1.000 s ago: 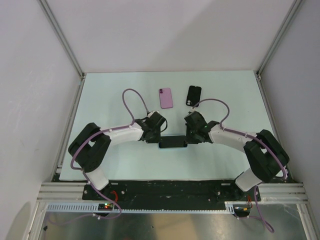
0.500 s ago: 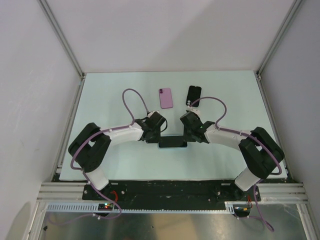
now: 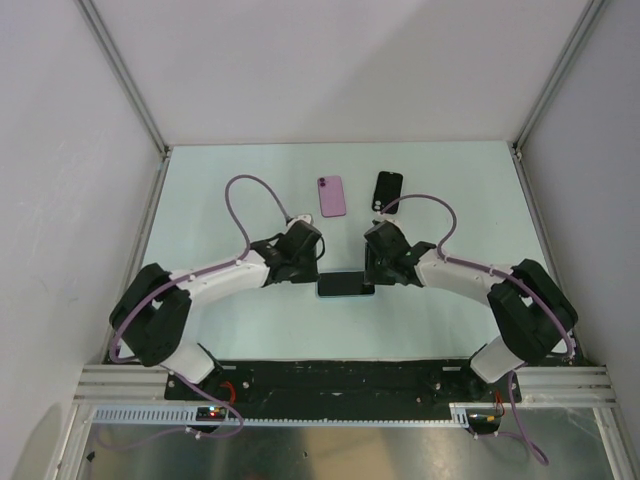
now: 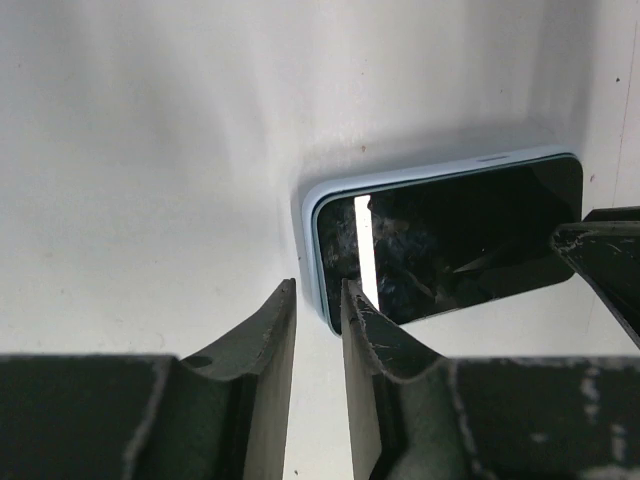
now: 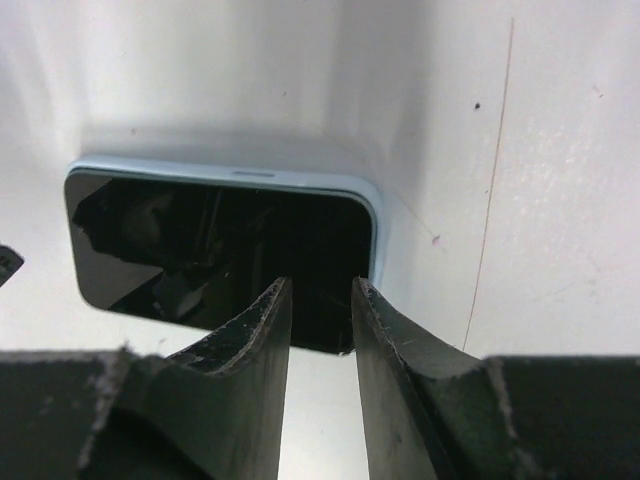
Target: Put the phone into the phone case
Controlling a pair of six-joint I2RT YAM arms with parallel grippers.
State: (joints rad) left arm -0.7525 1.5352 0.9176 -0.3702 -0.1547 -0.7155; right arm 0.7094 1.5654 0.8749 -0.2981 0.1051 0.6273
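Note:
A phone (image 3: 346, 285) with a dark screen lies flat on the pale table, framed by the light blue rim of a phone case (image 4: 310, 215). In the left wrist view the phone (image 4: 450, 245) lies just beyond my left gripper (image 4: 318, 290), whose jaws stand slightly apart with nothing between them, at the phone's left end. In the right wrist view my right gripper (image 5: 320, 285) hovers over the phone's (image 5: 220, 250) right end, narrowly open and empty, and the case rim (image 5: 230, 172) shows along the far side. From above, the left gripper (image 3: 312, 272) and right gripper (image 3: 375, 272) flank the phone.
A pink phone-shaped item (image 3: 332, 196) and a black one (image 3: 388, 190) lie side by side farther back on the table. White walls with metal posts close in the table on three sides. Purple cables loop above both arms.
Both grippers have opened a little at the phone's ends. The left arm's elbow has swung out to the left. The phone has stayed in place.

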